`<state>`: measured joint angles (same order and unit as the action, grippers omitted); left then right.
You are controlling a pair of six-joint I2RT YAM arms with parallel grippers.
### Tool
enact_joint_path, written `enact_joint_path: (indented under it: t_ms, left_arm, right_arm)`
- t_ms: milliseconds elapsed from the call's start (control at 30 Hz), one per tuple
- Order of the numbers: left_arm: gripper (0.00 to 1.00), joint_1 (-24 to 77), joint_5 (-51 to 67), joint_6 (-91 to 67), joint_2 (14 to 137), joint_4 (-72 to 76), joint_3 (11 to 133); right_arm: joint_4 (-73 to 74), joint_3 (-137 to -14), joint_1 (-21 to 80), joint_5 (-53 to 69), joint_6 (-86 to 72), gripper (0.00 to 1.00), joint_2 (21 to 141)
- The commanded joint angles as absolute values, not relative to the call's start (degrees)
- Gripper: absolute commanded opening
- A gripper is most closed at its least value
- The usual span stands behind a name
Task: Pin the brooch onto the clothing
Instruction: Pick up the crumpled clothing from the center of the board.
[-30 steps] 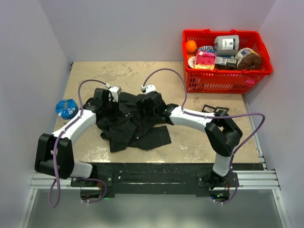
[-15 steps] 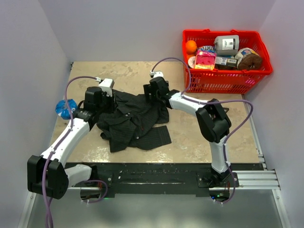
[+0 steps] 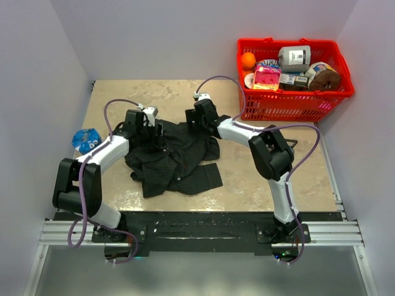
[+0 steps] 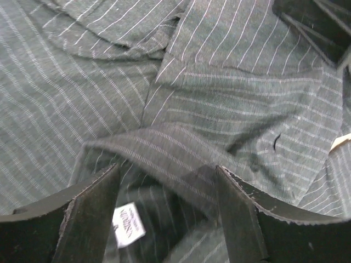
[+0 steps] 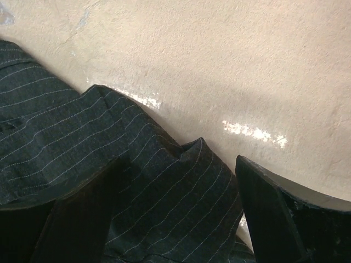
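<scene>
As left tool [image 4: 167, 171] and right tool [image 5: 178, 161] gape, clothing [image 3: 176, 159] lies beneath both.

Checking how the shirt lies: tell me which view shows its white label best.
Left wrist: the white label shows close up, print visible but unreadable. Top external shows only the crumpled shirt, no label; right wrist shows just a shirt edge on the table.

Label [image 4: 128, 226] lettering on shirt [image 4: 230, 104] unreadably small
</scene>
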<state>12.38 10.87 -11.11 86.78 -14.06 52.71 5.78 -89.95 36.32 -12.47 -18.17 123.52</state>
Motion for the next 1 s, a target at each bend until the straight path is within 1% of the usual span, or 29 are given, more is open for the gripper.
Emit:
enact_joint_path:
  t_ms: [0,67,100,167,200,233,267,300,333,367,400,433,500,633,667,700,767,800,967]
  left_arm:
    - [0.70,11.69,15.55,-14.06,89.82,-11.08,55.99]
    - [0.67,11.34,16.34,-15.46,90.70,-9.76,55.29]
    - [0.63,11.25,16.96,-15.90,90.88,-9.32,54.67]
    - [0.57,11.08,17.49,-16.78,91.14,-7.91,54.14]
    - [0.46,10.99,18.10,-16.96,91.14,-7.56,53.79]
    - [0.40,10.90,18.19,-17.31,91.14,-6.78,53.62]
    - [0.32,10.81,18.19,-17.49,90.71,-6.33,53.27]
    - [0.18,10.72,17.85,-17.40,90.27,-5.89,52.83]
    - [0.11,10.55,17.49,-17.58,89.65,-5.11,52.47]
    - [0.02,10.46,16.62,-17.58,88.00,-4.84,52.21]
    - [0.00,10.37,14.35,-17.49,86.67,-4.40,51.77]
    - [0.00,10.37,12.93,-16.97,85.27,-3.79,51.33]
    - [0.00,10.37,7.77,-15.91,80.00,-2.99,50.19]
    - [0.00,10.37,0.10,-12.06,70.07,-0.88,47.73]
    - [0.00,10.37,-2.00,-11.43,66.39,-0.88,47.38]
    - [0.00,10.37,-4.20,-10.29,64.53,1.56,46.76]
    - [0.00,10.37,-5.62,-8.62,59.52,2.72,46.06]
    - [0.00,10.37,-6.15,-7.92,57.94,3.86,45.53]
    - [0.00,10.37,-9.92,-2.56,48.53,6.41,45.88]
  right_arm:
    - [3.52,-89.12,36.21,-10.73,-19.42,0.87,122.78]
    - [2.90,-89.03,36.21,-10.28,-19.60,0.85,123.22]
    - [2.81,-88.95,36.30,-10.11,-19.69,0.84,123.74]
    - [2.64,-89.21,36.21,-9.84,-19.60,0.78,124.01]
    - [2.55,-89.21,36.30,-9.76,-19.60,0.72,124.10]
    - [2.55,-89.21,36.21,-9.76,-19.51,0.67,124.10]
    - [2.37,-89.12,36.12,-9.67,-19.34,0.61,123.93]
    - [2.20,-89.03,36.21,-9.41,-19.16,0.55,123.66]
    - [2.02,-88.95,36.21,-9.14,-18.73,0.45,123.14]
    - [2.02,-89.03,36.21,-8.71,-18.37,0.38,122.79]
    - [2.37,-89.21,36.21,-8.61,-18.28,0.29,122.44]
    - [2.63,-89.21,36.12,-8.61,-18.02,0.12,121.74]
    - [3.43,-88.86,36.12,-9.05,-17.58,0.00,118.93]
    - [5.01,-87.37,36.30,-11.42,-15.83,0.00,111.38]
    - [5.27,-86.67,36.30,-11.77,-15.56,0.00,107.53]
    - [5.53,-86.23,36.47,-12.47,-15.12,0.00,105.66]
    - [6.06,-85.26,37.09,-13.79,-13.72,0.00,101.62]
    - [6.24,-84.91,37.44,-14.58,-13.19,0.00,97.69]
    - [5.37,-83.85,43.67,-24.77,-7.83,0.00,87.38]
